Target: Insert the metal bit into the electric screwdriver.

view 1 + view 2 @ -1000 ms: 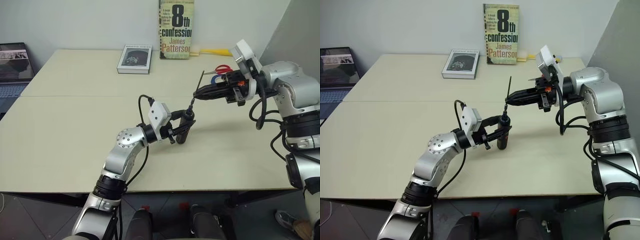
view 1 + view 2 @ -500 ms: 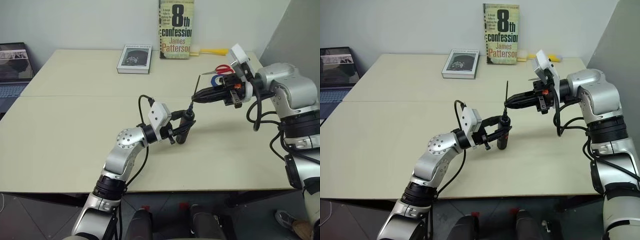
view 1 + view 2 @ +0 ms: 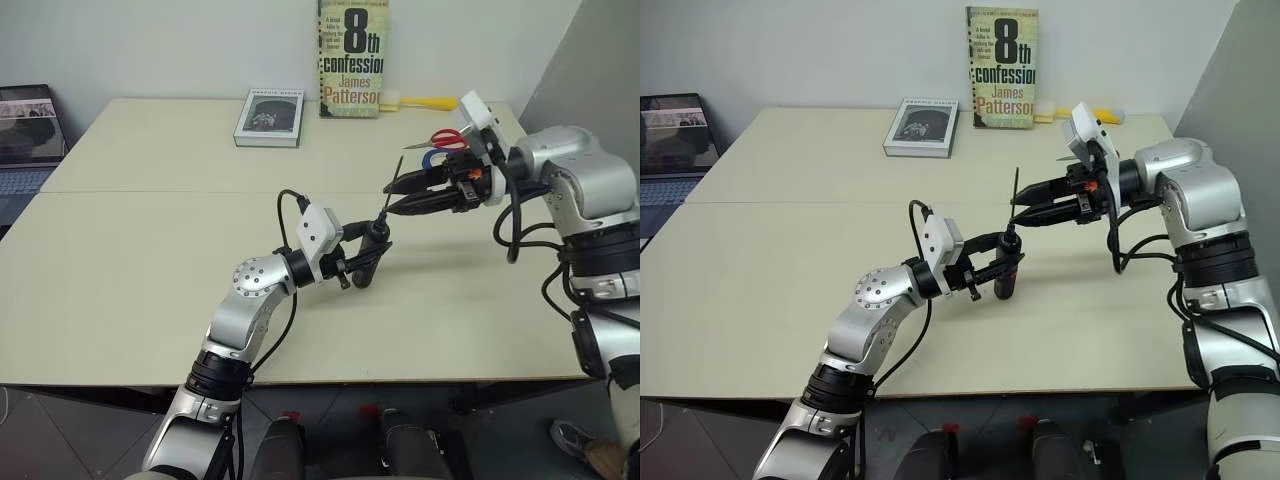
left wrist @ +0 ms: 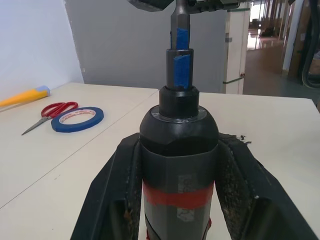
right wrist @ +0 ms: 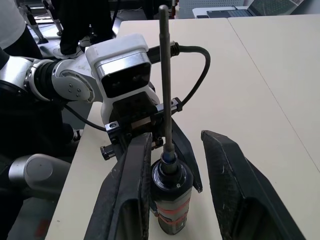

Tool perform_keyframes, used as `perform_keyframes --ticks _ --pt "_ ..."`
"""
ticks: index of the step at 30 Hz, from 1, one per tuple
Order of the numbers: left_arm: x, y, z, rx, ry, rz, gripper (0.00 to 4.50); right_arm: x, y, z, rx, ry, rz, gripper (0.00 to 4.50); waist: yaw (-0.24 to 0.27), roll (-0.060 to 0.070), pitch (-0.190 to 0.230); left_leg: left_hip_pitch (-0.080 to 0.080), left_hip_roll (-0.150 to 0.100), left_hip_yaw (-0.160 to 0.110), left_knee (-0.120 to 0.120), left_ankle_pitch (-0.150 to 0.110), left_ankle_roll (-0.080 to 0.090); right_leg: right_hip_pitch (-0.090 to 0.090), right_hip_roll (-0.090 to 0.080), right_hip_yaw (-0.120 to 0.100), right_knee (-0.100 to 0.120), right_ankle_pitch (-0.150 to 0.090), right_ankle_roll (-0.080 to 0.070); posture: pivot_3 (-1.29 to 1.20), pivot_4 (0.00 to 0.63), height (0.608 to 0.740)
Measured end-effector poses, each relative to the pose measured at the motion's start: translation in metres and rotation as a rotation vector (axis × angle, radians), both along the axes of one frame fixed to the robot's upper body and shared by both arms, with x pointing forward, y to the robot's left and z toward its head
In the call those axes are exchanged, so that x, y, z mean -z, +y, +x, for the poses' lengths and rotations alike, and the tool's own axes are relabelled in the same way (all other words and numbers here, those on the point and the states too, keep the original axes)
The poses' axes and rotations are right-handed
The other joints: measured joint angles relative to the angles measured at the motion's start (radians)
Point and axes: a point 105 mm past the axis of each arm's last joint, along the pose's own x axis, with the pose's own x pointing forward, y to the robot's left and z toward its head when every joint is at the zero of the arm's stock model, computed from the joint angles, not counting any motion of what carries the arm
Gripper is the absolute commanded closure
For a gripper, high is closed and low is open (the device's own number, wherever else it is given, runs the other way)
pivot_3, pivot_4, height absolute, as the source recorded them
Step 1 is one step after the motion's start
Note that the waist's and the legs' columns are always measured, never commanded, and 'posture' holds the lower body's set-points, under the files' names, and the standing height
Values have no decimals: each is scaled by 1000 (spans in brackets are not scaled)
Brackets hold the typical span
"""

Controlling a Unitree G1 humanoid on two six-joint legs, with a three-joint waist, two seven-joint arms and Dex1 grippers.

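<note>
Standing upright in the slim black red-banded electric screwdriver [image 3: 1007, 262], clamped upright by your left gripper [image 3: 1002, 264], the thin dark-grey metal bit [image 5: 165, 80] rises between your right gripper's [image 3: 1017, 212] parted fingers; back away sideways.

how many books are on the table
2: one book lies flat at the far edge of the table; the other, a paperback, stands upright against the wall beside it.

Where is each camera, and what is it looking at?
Head eyes: look down over the table at both arms.
Left wrist: looks along the left gripper clamping the electric screwdriver.
Right wrist: looks between the right gripper fingers at the metal bit.
Shared: every view shows the screwdriver.
</note>
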Motion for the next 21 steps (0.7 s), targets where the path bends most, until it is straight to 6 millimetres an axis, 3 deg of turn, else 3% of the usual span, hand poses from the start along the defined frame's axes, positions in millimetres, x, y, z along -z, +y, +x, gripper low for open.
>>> perform_keyframes --ticks 7,15,21 --pt "0 0 0 0 -1 0 2846 2 -7 -5 15 4 -26 2862 1 0 0 0 0 0 0 0 0 0 0 0 0 0 0 0 150 740" --pt "0 -2 1 1 1 -5 2846 8 -18 -10 55 -8 -53 1280 1 0 0 0 0 0 0 0 0 0 0 0 0 0 0 0 150 740" --pt "-5 -4 8 -27 -9 16 2846 2 -31 -22 106 -77 -45 1256 4 0 0 -1 0 0 0 0 0 0 0 0 0 0 0 0 150 740"
